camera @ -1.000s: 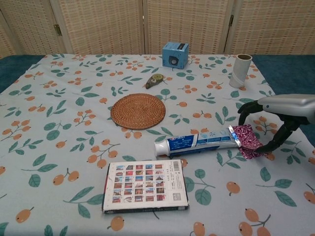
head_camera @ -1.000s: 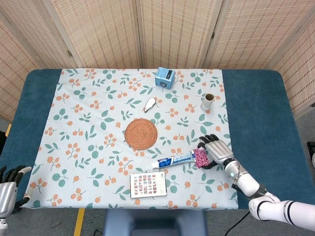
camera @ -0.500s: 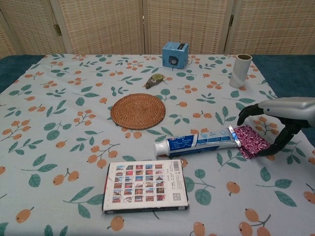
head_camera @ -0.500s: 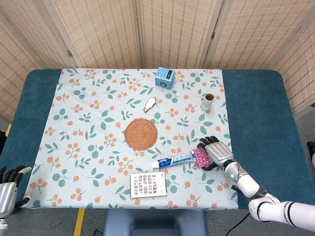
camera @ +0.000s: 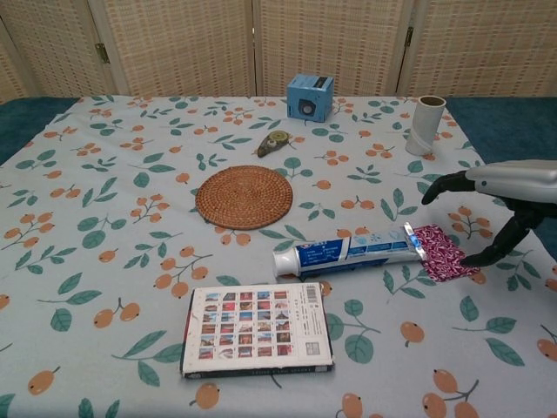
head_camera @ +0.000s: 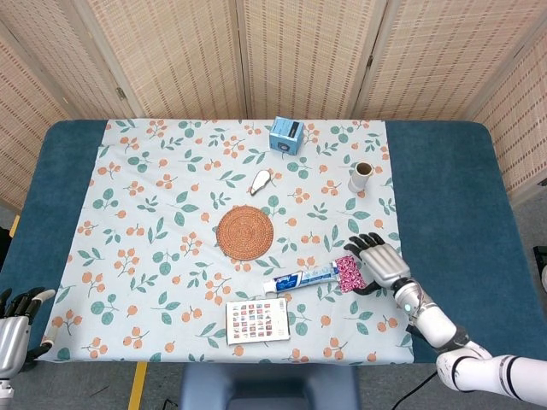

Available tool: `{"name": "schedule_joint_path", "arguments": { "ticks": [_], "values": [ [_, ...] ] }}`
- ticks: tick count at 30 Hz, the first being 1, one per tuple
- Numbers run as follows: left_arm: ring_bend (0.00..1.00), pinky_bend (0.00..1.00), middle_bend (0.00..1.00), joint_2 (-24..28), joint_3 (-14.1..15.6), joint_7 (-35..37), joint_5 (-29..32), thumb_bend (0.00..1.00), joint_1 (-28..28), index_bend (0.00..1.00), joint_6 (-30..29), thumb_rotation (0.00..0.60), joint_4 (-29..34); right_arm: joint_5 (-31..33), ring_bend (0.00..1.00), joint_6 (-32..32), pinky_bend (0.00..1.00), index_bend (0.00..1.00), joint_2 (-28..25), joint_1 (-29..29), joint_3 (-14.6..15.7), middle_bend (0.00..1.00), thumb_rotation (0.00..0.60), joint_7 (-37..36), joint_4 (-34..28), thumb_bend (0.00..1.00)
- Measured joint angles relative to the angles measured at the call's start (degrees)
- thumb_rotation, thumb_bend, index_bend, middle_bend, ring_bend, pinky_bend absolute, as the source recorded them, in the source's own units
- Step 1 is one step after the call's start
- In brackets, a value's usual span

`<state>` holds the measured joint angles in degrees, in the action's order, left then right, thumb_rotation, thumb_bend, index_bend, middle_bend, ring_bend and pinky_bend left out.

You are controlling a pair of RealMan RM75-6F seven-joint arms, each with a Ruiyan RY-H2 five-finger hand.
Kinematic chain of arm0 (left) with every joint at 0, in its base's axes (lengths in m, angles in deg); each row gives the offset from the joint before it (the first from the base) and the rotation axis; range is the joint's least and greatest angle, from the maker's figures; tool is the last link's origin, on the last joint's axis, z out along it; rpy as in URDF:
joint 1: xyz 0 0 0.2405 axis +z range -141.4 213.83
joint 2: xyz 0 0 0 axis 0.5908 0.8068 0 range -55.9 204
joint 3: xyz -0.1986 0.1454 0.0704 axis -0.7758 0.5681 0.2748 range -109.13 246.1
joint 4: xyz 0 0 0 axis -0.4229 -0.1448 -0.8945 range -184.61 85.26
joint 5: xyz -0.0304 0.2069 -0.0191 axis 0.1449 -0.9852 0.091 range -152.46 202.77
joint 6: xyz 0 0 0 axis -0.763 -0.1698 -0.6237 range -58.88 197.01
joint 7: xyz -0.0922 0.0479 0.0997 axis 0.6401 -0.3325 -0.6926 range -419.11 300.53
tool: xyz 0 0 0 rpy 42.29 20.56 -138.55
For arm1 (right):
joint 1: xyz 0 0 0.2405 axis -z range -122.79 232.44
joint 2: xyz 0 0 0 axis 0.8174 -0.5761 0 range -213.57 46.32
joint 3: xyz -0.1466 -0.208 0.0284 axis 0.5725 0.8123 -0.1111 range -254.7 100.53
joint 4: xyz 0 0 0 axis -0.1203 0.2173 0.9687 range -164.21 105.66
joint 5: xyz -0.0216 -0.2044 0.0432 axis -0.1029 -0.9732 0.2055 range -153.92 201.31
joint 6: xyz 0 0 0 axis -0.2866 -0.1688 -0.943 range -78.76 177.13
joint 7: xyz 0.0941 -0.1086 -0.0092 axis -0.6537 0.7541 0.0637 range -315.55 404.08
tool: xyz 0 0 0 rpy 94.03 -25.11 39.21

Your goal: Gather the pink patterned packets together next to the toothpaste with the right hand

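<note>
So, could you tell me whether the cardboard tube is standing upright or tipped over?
Upright: the cardboard tube stands on end on the tablecloth, open top facing up.

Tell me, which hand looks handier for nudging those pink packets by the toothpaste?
The right hand: it hovers open just beside the pink packets at the toothpaste tube's end. The left hand sits at the table's near-left corner.

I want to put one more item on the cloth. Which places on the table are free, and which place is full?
Free: the wide left side of the tablecloth, left of the woven coaster and the book; also the strip between the blue box and the paper tube. Crowded: around the toothpaste, the pink packets and the right hand.
</note>
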<state>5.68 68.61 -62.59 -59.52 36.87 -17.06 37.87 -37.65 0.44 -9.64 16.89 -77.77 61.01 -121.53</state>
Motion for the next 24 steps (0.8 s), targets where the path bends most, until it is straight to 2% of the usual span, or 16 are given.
{"name": "schedule_joint_path", "arguments": {
  "ticks": [2, 7, 18, 24],
  "values": [
    [0.2, 0.0, 0.2, -0.03, -0.05, 0.0, -0.04, 0.43, -0.04, 0.24, -0.03, 0.6, -0.03, -0.79, 0.0, -2.05, 0.0, 0.15, -0.99, 1.06, -0.07, 0.1, 0.476, -0.62, -1.07, 0.22],
    [0.2, 0.0, 0.2, -0.15, -0.32, -0.43, -0.17, 0.43, -0.18, 0.24, -0.34, 0.6, 0.21, -4.0, 0.0, -10.8, 0.0, 0.15, -3.21, 5.34, 0.09, 0.1, 0.596, -1.44, -3.51, 0.22],
    [0.19, 0.0, 0.2, -0.87, -1.36, -4.45, -1.0, 0.43, 0.49, 0.25, -4.35, 0.6, 2.52, -16.84, 0.0, -36.39, 0.0, 0.15, -5.99, 21.05, 2.87, 0.1, 0.6, -4.06, -5.37, 0.22],
    [0.19, 0.0, 0.2, -2.2, -2.26, -7.45, -1.68, 0.43, 0.84, 0.25, -6.71, 0.6, 3.04, -19.65, 0.0, -39.4, 0.0, 0.15, -6.99, 25.35, 3.26, 0.1, 0.6, -8.21, -4.2, 0.22]
  ]
}}
